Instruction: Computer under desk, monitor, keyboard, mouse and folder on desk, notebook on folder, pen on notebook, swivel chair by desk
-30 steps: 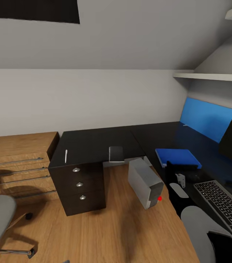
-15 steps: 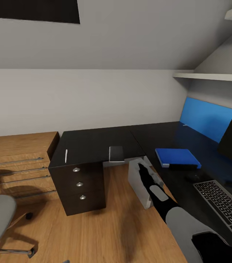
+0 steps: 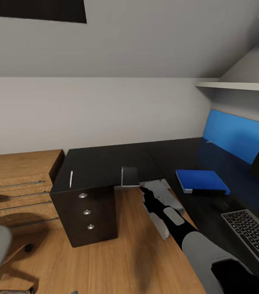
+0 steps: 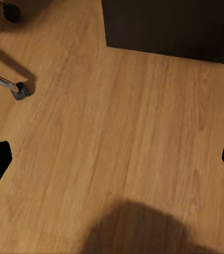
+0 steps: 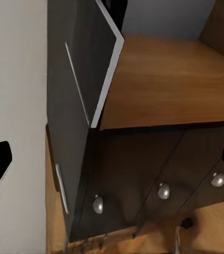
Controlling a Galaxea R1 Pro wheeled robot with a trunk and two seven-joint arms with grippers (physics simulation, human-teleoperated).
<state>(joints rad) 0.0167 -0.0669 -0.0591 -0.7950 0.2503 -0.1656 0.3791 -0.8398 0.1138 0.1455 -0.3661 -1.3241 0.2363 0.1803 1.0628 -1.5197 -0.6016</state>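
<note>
While the right gripper [image 3: 142, 189], spread wide and empty, has swung from the folder [image 3: 201, 181] toward the notebook [image 3: 130, 176], stacking probably comes next.

No legible text, label, brand, number or sign in any view. Keyboard [image 3: 252, 239] keycaps: pale marks, too small to read. Folder [image 3: 202, 181] cover plain blue, unmarked. Drawer unit [image 3: 89, 214] fronts bare apart from round metal knobs.
</note>
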